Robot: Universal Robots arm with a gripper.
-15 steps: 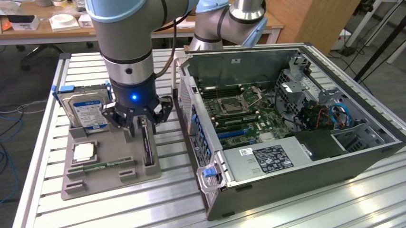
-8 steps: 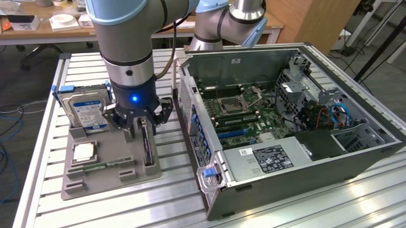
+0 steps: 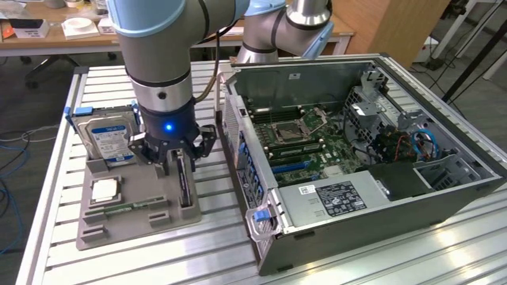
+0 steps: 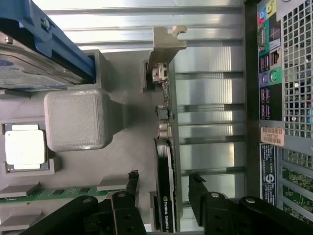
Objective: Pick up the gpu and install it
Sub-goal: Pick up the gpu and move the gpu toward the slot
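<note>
Slatted aluminium desk (image 3: 380,255) carries a grey holder tray (image 3: 119,228) at the exterior view's lower left, and the gpu (image 3: 184,185) stands on edge in a slot of it. The gripper (image 3: 182,159) hangs over the card with its jaws wide, a finger on either side. A hard drive (image 3: 107,133) sits behind, and the open computer case (image 3: 357,225) lies to the exterior view's right.

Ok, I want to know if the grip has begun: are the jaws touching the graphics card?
Apart. The wrist view shows the open jaws straddling the graphics card, with a visible gap on each side.
</note>
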